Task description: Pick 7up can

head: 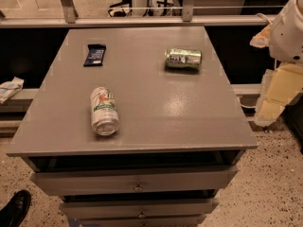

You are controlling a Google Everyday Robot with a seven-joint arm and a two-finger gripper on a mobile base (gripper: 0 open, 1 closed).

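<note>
The 7up can (104, 111) is silver-white with a green band and a small red-orange mark. It lies on its side near the front left of the grey cabinet top (156, 103), with its end facing the front edge. My gripper (274, 98) hangs at the right edge of the view, off the cabinet's right side and well away from the can. It holds nothing that I can see.
A darker green can (183, 58) lies on its side at the back right of the top. A dark blue snack bar (95, 54) lies at the back left. Drawers (137, 183) sit below the front edge. A black shoe (14, 209) is on the floor at the lower left.
</note>
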